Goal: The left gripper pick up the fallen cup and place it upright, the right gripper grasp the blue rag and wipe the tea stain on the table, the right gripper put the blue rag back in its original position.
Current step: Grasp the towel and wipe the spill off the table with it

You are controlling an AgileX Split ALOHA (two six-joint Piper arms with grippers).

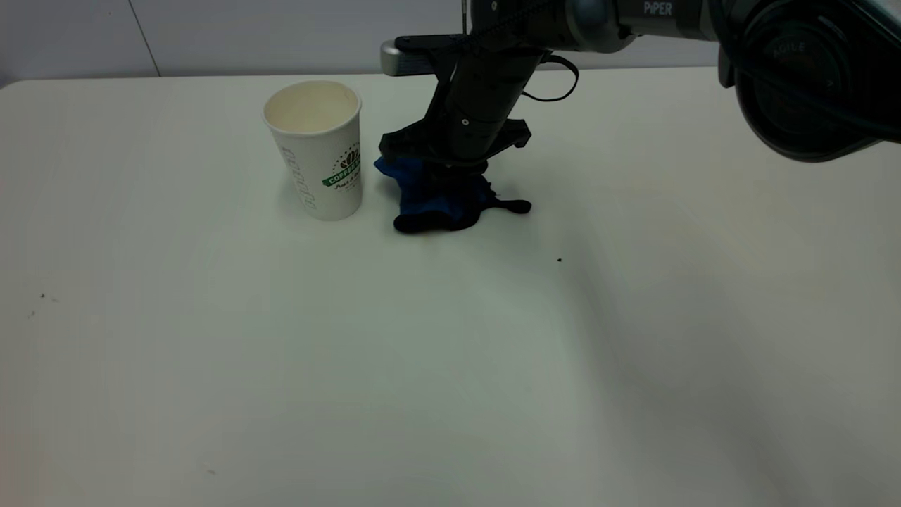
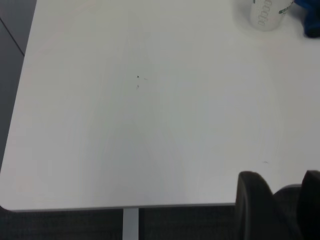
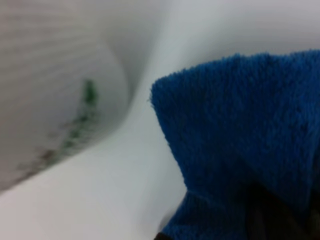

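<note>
The white cup (image 1: 320, 151) with its green logo stands upright on the table (image 1: 450, 366), mouth up. Just to its right lies the blue rag (image 1: 429, 197), bunched, its black strap (image 1: 510, 206) trailing toward the right. My right gripper (image 1: 450, 172) points down into the rag and is shut on it, pressing it on the tabletop. In the right wrist view the rag (image 3: 240, 135) fills the frame beside the cup (image 3: 50, 100). The tea stain does not show. My left gripper (image 2: 287, 200) hangs open over the table's edge, far from the cup (image 2: 267, 15).
A tiny dark speck (image 1: 559, 260) lies right of the rag, and a few faint specks (image 1: 42, 297) sit near the left edge. The right arm's large joint (image 1: 802, 77) overhangs the far right. The wall stands behind the table.
</note>
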